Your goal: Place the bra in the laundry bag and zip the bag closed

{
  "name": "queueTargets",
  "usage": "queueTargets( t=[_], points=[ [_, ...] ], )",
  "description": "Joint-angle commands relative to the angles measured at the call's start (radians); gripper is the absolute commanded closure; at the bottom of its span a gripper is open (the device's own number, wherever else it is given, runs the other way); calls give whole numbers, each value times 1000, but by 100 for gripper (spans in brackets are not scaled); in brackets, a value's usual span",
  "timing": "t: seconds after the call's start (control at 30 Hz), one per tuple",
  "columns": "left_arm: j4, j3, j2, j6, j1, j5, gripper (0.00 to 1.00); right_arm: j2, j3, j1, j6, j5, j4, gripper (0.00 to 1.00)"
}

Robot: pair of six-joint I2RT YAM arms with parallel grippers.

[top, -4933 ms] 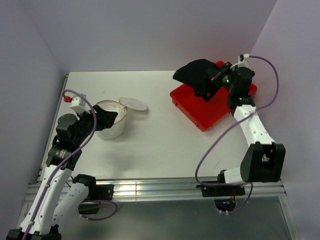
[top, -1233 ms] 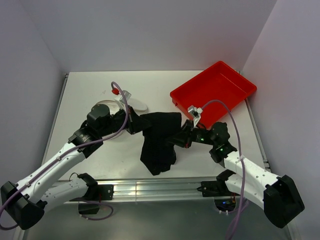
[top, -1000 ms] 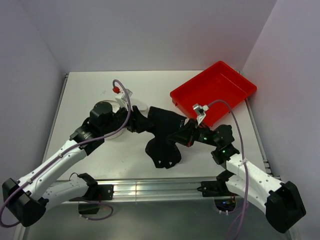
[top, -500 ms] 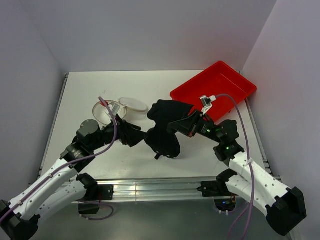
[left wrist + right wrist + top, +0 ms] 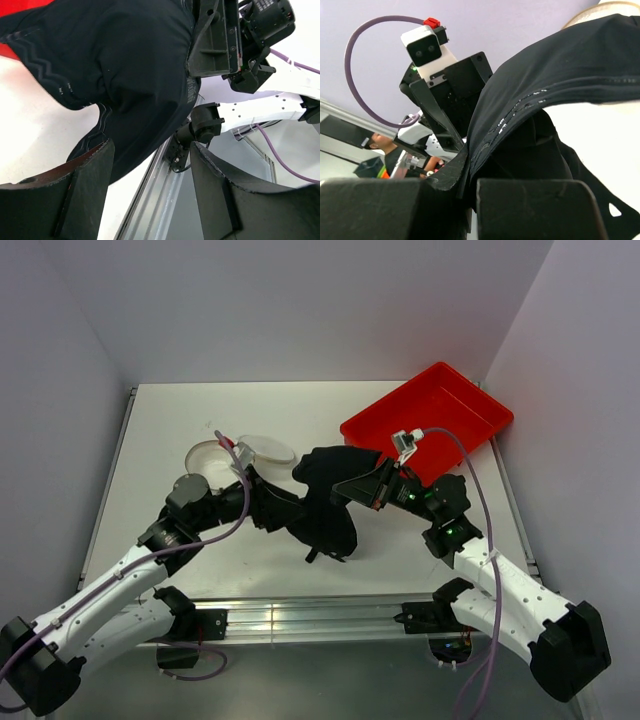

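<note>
Black cloth is what has moved most. A few seconds ago my right gripper (image 5: 343,494) was lifting the black bra (image 5: 328,510) off the red tray (image 5: 470,405) at 2 o'clock. Now the garment hangs over the middle of the table (image 5: 180,410), its upper part right by the tray's edge. My left gripper (image 5: 268,512), which was steadying the laundry bag (image 5: 207,456) then, has left it and swung across to the bra's 9 o'clock side. I read that as a handover or a two-handed spread getting under way, with the bagging itself not yet begun.

The right fingers are clenched on the bra. From the right wrist camera, the cloth comes straight out of the pinch and drapes up and away. The left fingers (image 5: 85,190) stand apart, released. From the left wrist camera, the bra's lower lobe hangs at the top of the gap, close to one finger, but nothing is pinched there.

The bag sits at 10 o'clock from the bra, partly hidden behind my left arm, and its mouth looks open. Its round lid (image 5: 268,448) lies flat just beside it at its 3 o'clock. Neither gripper holds the bag now, so I judge it could slide or buckle when the bra is pushed in. I would want the left gripper back on its rim before that.
</note>
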Motion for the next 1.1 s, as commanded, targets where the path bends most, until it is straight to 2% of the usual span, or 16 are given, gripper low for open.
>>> queueTargets(
  t=[0.0,0.17,0.23,0.27,0.3,0.33,0.37,0.7,0.8,0.83,0.87,0.9,1.0,1.07],
  points=[
    [74,15,27,3,-17,21,32,8,55,4,38,-14,84,100],
    [71,23,41,21,-54,-19,35,20,44,4,59,-25,111,100],
    [69,34,55,27,-74,-19,45,28,39,4,65,-23,114,100],
    [69,40,58,29,-79,-19,54,31,36,4,67,-23,120,100],
    [68,43,61,29,-83,-19,84,31,35,4,67,-20,122,100],
    [63,44,58,27,-85,-21,94,29,30,4,67,-16,120,100],
    [59,48,56,29,-85,-22,100,26,27,2,65,-13,114,100],
    [17,74,-16,27,-88,-58,100,0,5,-36,38,-22,53,100],
    [-60,83,-39,66,-91,-137,99,-12,7,-41,50,-35,56,100],
    [-85,83,-42,81,-91,-204,92,-14,13,-41,52,-40,57,100],
    [-108,90,-42,95,-93,-238,79,-18,15,-41,53,-45,59,100],
    [-154,95,-36,112,-93,-264,61,-24,18,-41,56,-49,58,100],
    [-135,84,-37,116,-97,-253,44,-31,25,-39,67,-58,61,100],
    [-118,84,-34,126,-100,-251,41,-26,25,-39,85,-72,96,100]
  ],
)
